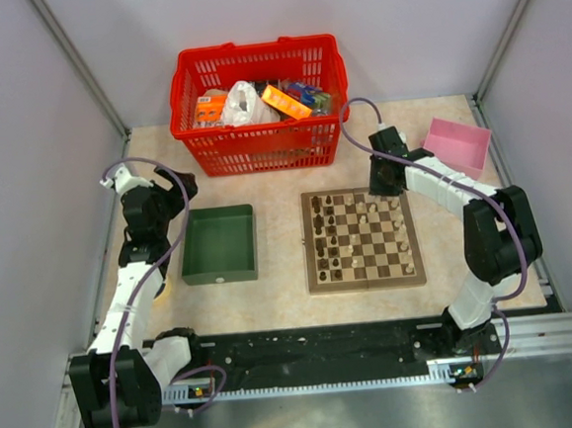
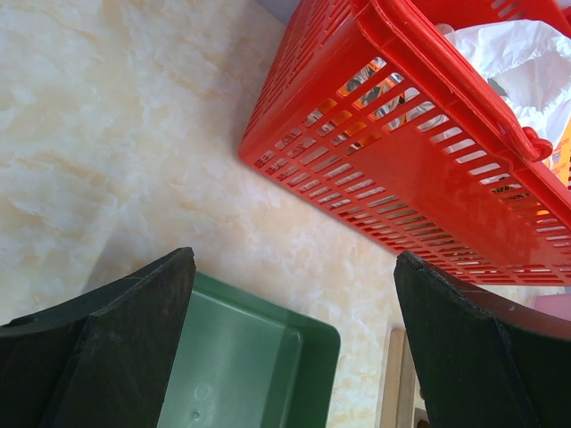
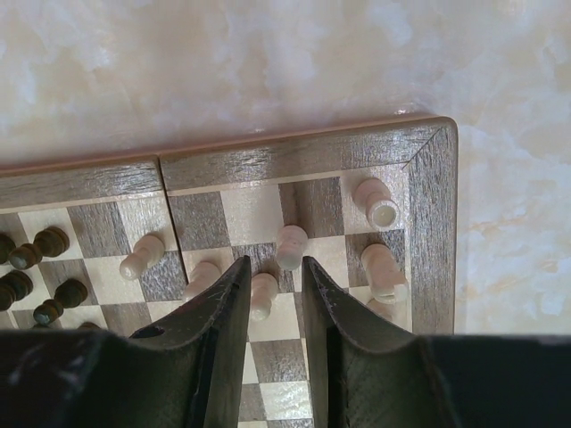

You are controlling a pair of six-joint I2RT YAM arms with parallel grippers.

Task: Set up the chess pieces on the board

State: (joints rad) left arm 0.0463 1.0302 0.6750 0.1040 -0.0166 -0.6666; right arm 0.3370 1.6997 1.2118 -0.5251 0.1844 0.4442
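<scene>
**A:** Top view: one board (image 1: 366,284) on the table (image 1: 278,296), with the dark chess pieces in two rows and the pale ones scattered over it, not in ranks yet. The right gripper (image 1: 389,194) hangs over the far edge, I'd guess to sort that corner. The left gripper (image 1: 174,195) sits by the one green tray (image 1: 221,271), out of the way. One red basket (image 1: 259,149), one pink tray (image 1: 457,144).

**B:** Left wrist: jaws wide apart, holding nothing.

**A:** Right wrist: jaws narrowed above the pale pieces (image 3: 261,299). Nothing's clamped. I count seven pale ones there; the dark ones are partly cut off.
</scene>
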